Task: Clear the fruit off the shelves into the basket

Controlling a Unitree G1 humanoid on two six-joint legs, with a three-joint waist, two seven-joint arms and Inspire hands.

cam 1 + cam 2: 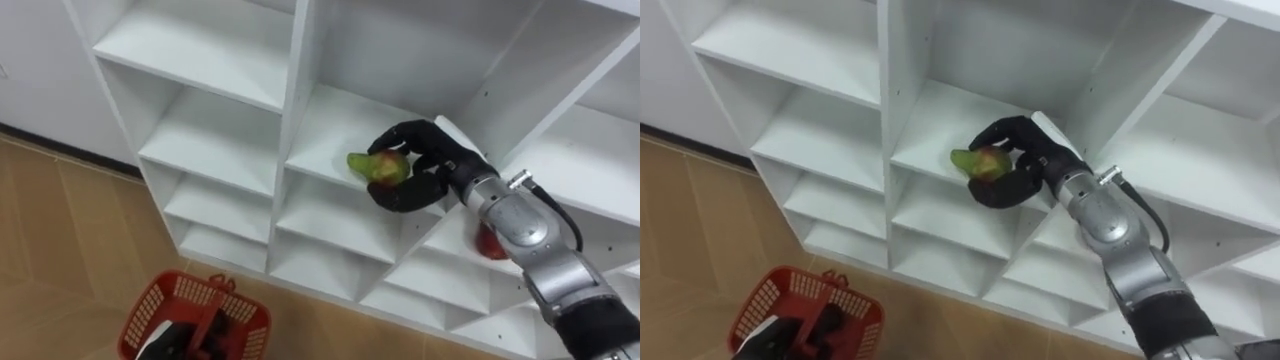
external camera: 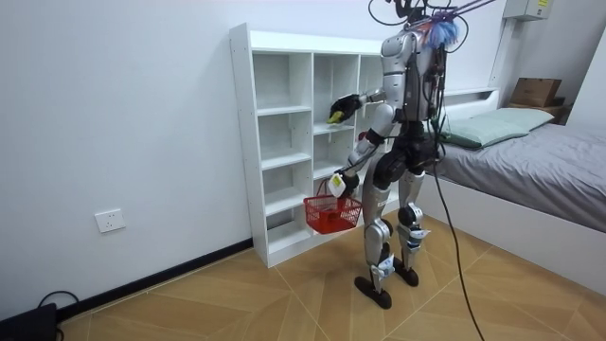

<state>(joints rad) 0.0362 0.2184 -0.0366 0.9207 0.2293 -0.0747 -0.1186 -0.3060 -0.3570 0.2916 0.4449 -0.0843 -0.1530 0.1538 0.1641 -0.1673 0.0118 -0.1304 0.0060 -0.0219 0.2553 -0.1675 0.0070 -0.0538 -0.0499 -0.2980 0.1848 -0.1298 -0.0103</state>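
A green fruit with a red blush (image 1: 378,166) is in my right hand (image 1: 428,158), whose dark fingers and thumb curl round it at the front edge of a middle compartment of the white closet (image 1: 300,110). A red fruit (image 1: 489,244) lies one shelf lower, partly hidden behind my right forearm. Down at the lower left hangs the red wire basket (image 1: 150,300), and my left hand (image 1: 165,340) grips its handle. In the room view I stand upright facing the closet (image 2: 275,142), right hand (image 2: 345,102) raised to a shelf, basket (image 2: 331,214) at knee height.
The other closet compartments in sight hold nothing. Wooden floor (image 1: 60,250) lies below and to the left of the closet. A bed (image 2: 530,161) stands behind me, on the room view's right.
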